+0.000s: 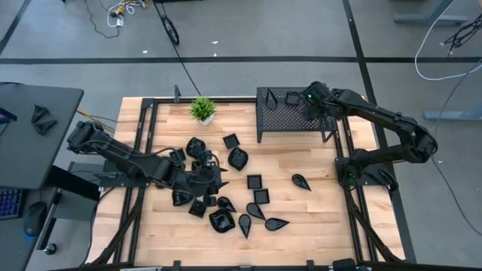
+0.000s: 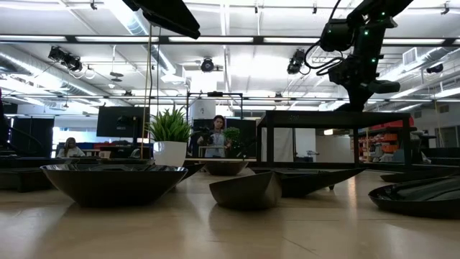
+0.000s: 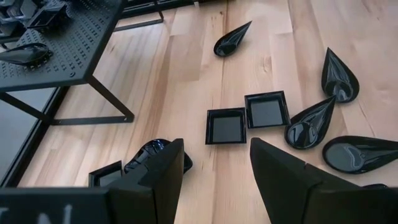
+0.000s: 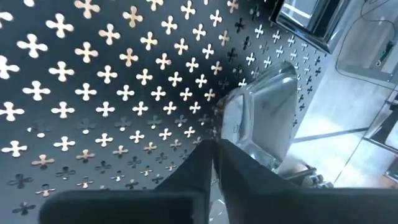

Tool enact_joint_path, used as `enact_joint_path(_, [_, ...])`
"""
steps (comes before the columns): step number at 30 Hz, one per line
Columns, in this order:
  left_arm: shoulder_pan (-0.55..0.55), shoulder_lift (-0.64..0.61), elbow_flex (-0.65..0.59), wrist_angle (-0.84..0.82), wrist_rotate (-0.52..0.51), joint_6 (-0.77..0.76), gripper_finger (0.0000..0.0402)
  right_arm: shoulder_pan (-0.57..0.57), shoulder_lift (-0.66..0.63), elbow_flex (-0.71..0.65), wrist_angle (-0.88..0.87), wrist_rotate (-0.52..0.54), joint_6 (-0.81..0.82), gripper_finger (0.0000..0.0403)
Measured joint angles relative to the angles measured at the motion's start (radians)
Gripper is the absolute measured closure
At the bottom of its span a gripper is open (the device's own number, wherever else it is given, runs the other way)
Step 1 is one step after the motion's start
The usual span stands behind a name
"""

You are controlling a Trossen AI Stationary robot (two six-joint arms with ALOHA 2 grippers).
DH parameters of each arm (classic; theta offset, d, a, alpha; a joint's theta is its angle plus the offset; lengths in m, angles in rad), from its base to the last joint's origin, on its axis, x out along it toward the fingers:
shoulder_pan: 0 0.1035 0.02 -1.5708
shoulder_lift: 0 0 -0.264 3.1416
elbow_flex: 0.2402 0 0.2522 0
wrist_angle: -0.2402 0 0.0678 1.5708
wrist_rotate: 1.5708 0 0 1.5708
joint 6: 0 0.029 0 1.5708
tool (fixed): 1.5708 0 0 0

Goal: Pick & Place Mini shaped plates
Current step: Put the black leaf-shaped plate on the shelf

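Early going — a few plates racked, most still waiting on the table.

The right gripper (image 1: 315, 104) is over the black perforated rack (image 1: 282, 117), fingers nearly together, right at a square plate (image 4: 264, 118) lying there — whether it grips it, I can't tell. The left gripper (image 1: 215, 175) hovers half open and empty above the scattered mini shaped plates (image 1: 254, 181). By my count two or three plates sit on the rack; roughly twenty remain.
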Motion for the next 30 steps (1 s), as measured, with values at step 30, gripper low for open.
enact_joint_path(30, [0.000,0.000,0.000,0.001,0.001,-0.007,0.0209,0.180,-0.028,0.000,-0.059,0.255,0.335,0.0238])
